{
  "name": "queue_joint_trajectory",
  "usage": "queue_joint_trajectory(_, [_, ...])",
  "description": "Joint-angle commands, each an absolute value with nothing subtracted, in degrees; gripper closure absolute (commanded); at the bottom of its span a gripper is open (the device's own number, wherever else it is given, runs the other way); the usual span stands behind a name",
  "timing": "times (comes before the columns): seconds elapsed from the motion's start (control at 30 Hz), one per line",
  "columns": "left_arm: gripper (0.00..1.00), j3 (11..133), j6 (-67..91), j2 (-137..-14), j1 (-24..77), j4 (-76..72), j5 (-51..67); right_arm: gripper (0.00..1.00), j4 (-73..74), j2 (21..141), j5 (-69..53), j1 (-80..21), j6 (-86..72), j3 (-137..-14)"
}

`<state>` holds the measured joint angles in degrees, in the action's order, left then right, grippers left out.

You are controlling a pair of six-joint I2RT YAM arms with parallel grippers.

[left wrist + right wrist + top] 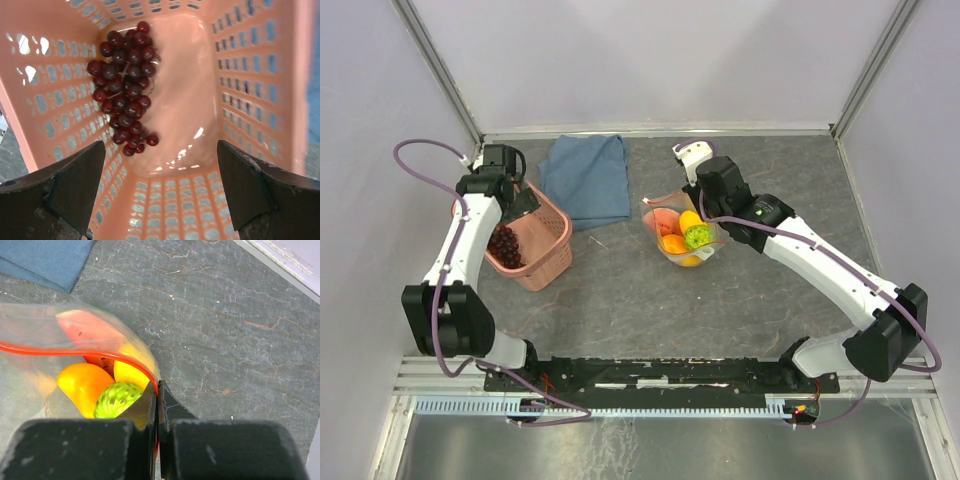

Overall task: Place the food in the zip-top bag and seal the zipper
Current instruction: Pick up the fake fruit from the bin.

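over the pink basket point(240, 75), left gripper point(160, 170) hangs wide above the grape bunch point(122, 85), walls close either side; right gripper point(157, 405) pinches the zipper point(75, 351) on the zip-top bag point(670, 250).

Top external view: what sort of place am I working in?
Probably a lab robot test cell, not a kitchen: plain pale wall panels in metal framing, a grey tabletop, and a black mounting rail along its near edge.

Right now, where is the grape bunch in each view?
Top external: grape bunch at left, inside the pink basket.
Left wrist: the bunch upper centre, on the basket's floor.
Right wrist: not in it.
Shared landmark: the pink basket, in top and left wrist only.
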<state>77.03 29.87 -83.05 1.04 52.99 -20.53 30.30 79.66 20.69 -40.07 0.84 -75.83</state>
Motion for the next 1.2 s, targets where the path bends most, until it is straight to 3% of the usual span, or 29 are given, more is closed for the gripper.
queue_joint_trajectory(0.0, [0.03, 75.4, 26.6, -85.0, -1.3, 48.4, -22.8, 0.99, 26.6, 77.4, 21.2, -39.9, 0.8, -75.9])
queue_joint_trajectory(0.37, [0.08, 68.1, 25.6, -88.8, -8.2, 39.9, -20.2, 0.99, 25.5, 77.2, 21.9, -39.9, 1.1, -75.2])
queue_joint_trajectory(0.87, [0.07, 65.2, 27.5, -97.6, -11.5, 35.2, -16.1, 0.99, 24.8, 76.5, 23.0, -39.9, 1.4, -74.5])
queue_joint_trajectory(1.0, [0.12, 64.8, 27.8, -99.9, -11.5, 34.6, -14.1, 0.99, 24.4, 76.1, 23.2, -39.9, 1.4, -74.0])
queue_joint_trajectory(1.17, [0.25, 65.1, 27.7, -101.7, -11.6, 35.2, -12.1, 0.99, 24.1, 75.7, 23.3, -39.9, 1.4, -73.8])
